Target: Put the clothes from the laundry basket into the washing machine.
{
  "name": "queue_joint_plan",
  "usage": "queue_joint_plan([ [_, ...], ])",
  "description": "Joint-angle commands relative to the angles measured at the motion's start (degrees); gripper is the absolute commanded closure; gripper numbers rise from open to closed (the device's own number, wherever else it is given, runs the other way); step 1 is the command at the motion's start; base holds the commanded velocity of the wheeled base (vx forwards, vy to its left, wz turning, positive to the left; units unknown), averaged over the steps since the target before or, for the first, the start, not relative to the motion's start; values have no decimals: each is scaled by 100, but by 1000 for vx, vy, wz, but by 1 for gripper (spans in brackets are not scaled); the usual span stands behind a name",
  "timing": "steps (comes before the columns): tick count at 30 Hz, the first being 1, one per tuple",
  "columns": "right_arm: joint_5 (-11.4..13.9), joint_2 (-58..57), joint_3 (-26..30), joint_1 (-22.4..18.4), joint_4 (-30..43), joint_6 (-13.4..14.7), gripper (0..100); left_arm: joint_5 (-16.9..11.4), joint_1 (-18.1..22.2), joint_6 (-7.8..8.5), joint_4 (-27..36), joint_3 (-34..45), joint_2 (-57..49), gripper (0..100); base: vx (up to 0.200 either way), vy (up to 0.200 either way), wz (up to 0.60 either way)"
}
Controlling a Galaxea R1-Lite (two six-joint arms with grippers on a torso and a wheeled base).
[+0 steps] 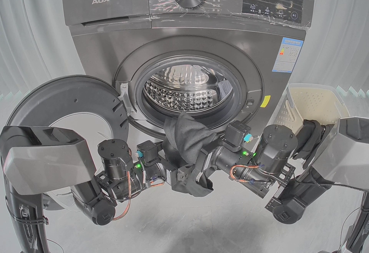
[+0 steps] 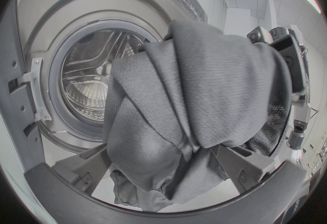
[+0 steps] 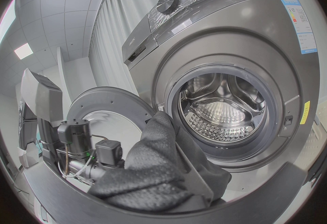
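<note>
A dark grey garment (image 1: pixel 188 138) hangs in front of the washing machine's open drum (image 1: pixel 180 88), just below its rim. My right gripper (image 1: pixel 201 157) is shut on it from the right, and the cloth is draped over its fingers (image 3: pixel 194 173). My left gripper (image 1: pixel 180 179) is low on the left of the bundle. Its fingers (image 2: pixel 243 167) stand wide apart, with the garment (image 2: pixel 190 98) bunched between and over them. The drum (image 3: pixel 221 109) holds nothing. More dark clothes (image 1: pixel 309 134) hang over the rim of the cream laundry basket (image 1: pixel 307 104) on the right.
The round door (image 1: pixel 65 107) is swung fully open to the left, close behind my left arm. The basket stands tight against the machine's right side, next to my right arm. Bare grey floor (image 1: pixel 173 219) lies below the grippers.
</note>
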Motion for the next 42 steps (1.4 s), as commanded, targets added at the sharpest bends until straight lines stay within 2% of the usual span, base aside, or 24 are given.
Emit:
queue_joint_plan([
  [1, 3, 4, 84, 115, -12, 3, 100, 12, 34, 0, -5, -196, 337, 0, 0, 0, 0],
  [6, 3, -22, 92, 203, -4, 3, 100, 21, 51, 35, -5, -416, 504, 0, 0, 0, 0],
  [7, 3, -22, 92, 203, -4, 3, 100, 21, 60, 35, -5, -460, 512, 100, 0, 0, 0],
  [20, -15, 4, 136, 185, -12, 12, 100, 179, 174, -53, -5, -627, 354, 100, 0, 0, 0],
  [24, -76, -14, 479, 98, -21, 21, 100, 373, 227, -132, -14, -512, 47, 100, 0, 0, 0],
  [29, -94, 13, 752, 10, -12, 21, 100, 408, 271, -158, -14, -372, -138, 100, 0, 0, 0],
  [37, -94, 65, 901, 10, -12, 3, 100, 522, 245, -176, -14, -328, -314, 100, 0, 0, 0],
  [41, -85, 127, 840, 36, -30, 3, 100, 531, 192, -246, -5, -319, -402, 100, 0, 0, 0],
  [42, -94, 109, 840, 54, -30, 12, 0, 531, 183, -246, -14, -319, -410, 100, 0, 0, 0],
])
